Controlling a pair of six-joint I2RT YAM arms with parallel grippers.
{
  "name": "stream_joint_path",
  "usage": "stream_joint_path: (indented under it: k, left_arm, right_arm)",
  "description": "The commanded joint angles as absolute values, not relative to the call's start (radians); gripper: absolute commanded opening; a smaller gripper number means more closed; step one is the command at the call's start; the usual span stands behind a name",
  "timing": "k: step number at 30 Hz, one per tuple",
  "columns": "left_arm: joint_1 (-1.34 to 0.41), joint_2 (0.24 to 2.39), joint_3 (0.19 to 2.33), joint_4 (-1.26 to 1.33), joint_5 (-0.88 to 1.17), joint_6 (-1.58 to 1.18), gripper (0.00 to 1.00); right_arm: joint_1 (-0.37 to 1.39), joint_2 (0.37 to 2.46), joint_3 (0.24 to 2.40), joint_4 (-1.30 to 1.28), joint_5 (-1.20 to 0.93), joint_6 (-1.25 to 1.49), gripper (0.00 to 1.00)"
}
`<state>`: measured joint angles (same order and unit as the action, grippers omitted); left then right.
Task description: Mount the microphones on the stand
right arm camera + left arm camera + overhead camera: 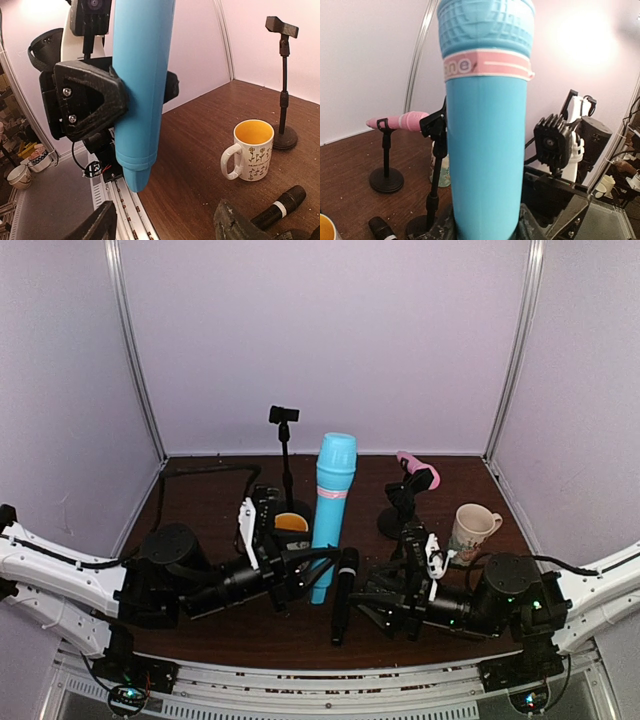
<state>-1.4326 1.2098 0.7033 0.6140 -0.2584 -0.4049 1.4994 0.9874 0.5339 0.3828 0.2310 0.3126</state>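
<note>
My left gripper (315, 565) is shut on the lower body of the light blue microphone (330, 510), holding it upright with its head up and its tail just above the table's near edge. That microphone fills the left wrist view (485, 150), with the left gripper (487, 231) clamped around it. The black microphone (343, 595) lies flat on the table beside it. The pink microphone (415, 468) rests level in a stand clip (382, 124). An empty stand (285, 455) rises at the back. My right gripper (165, 231) stands open and empty near the blue microphone's tail (135, 175).
A white mug with a yellow inside (252, 150) stands in front of the empty stand's base (286, 137). Another white mug (470, 530) is at the right. A second black stand (434, 165) stands near the pink microphone. Pale walls close in the table.
</note>
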Motion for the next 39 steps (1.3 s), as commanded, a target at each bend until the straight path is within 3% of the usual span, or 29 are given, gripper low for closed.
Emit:
stream_joint_path:
  k: [1, 15, 18, 22, 23, 26, 28, 32, 39]
  left_arm:
    - [-1.436, 1.254, 0.713, 0.818, -0.186, -0.394, 0.00]
    - [-1.436, 1.359, 0.781, 0.870, 0.018, -0.430, 0.00]
    - [-1.436, 1.365, 0.785, 0.870, 0.022, -0.432, 0.00]
    - [-1.436, 1.368, 0.802, 0.832, 0.034, -0.436, 0.01]
    - [-1.436, 1.368, 0.808, 0.813, 0.039, -0.430, 0.07]
    - [-1.436, 1.361, 0.817, 0.752, 0.038, -0.407, 0.42]
    - [-1.436, 1.343, 0.815, 0.714, 0.018, -0.385, 0.53]
    - [-1.436, 1.291, 0.850, 0.603, -0.027, -0.331, 0.65]
    - [-1.434, 1.278, 0.946, 0.399, -0.048, -0.268, 0.66]
  right_arm:
    - [1.508, 1.006, 0.560, 0.444, 0.181, 0.297, 0.68]
    - [1.509, 1.091, 0.608, 0.486, 0.088, 0.255, 0.68]
    - [1.508, 1.095, 0.606, 0.496, 0.094, 0.258, 0.59]
    - [1.508, 1.062, 0.579, 0.519, 0.105, 0.258, 0.31]
    - [1.509, 1.053, 0.575, 0.515, 0.113, 0.259, 0.26]
    - [1.508, 1.035, 0.577, 0.473, 0.117, 0.256, 0.21]
    - [1.508, 1.028, 0.581, 0.438, 0.104, 0.256, 0.20]
    - [1.508, 1.030, 0.574, 0.387, 0.058, 0.255, 0.19]
    - [1.508, 1.096, 0.633, 0.292, -0.005, 0.240, 0.17]
